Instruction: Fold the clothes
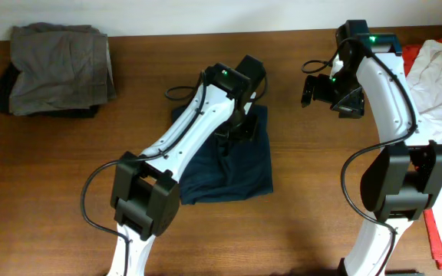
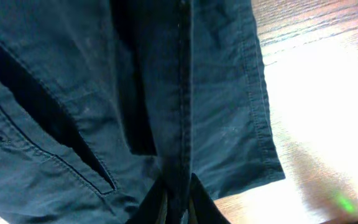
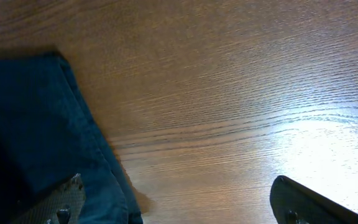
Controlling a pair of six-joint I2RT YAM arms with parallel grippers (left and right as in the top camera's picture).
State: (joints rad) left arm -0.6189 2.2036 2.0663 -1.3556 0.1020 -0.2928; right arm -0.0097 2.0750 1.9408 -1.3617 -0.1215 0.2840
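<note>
Left arm [image 1: 194, 126] and right arm [image 1: 386, 84] show white shells, black joints, seemingly green lights.

- Navy garment [image 1: 240, 169]: top concealed beneath left arm [image 1: 198, 126].
- White piece [image 1: 436, 84], red piece [image 1: 438, 234]: cut by right edge.
- Right gripper [image 3: 176, 199]: fingers cropped at bottom edge.

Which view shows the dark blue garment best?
Overhead: the dark blue garment shows nearly whole, partly under the left arm. Left wrist view gives only close seams; right wrist view, one edge.
</note>
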